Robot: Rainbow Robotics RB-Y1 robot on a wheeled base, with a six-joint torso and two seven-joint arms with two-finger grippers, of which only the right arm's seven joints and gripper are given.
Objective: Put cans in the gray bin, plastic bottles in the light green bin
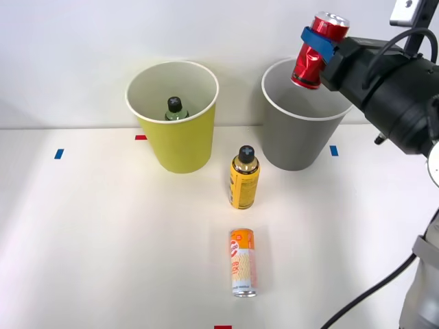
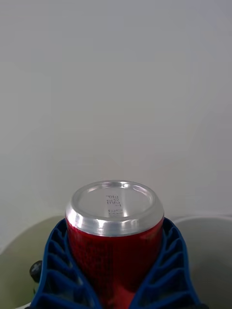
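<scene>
Our right tool [image 1: 317,49] clenches the red can [image 1: 315,51] mid-body, tilted above the gray bin [image 1: 296,140] below it; we judge it light, rigid, slick.

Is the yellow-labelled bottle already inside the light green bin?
No, the yellow-labelled bottle stands upright on the table, in front of the light green bin.

The right gripper [image 2: 116,285] clamps the red can [image 2: 114,241] between its blue ribbed fingers [image 2: 60,270], one on each side of the can's body. The can's silver end [image 2: 114,205] faces the camera, with small printed characters on it, against a plain pale wall. Behind the fingers, the light green bin [image 2: 21,246] shows on one side and the gray bin [image 2: 208,241] on the other, with a black bottle cap [image 2: 35,270] just beside one finger
</scene>
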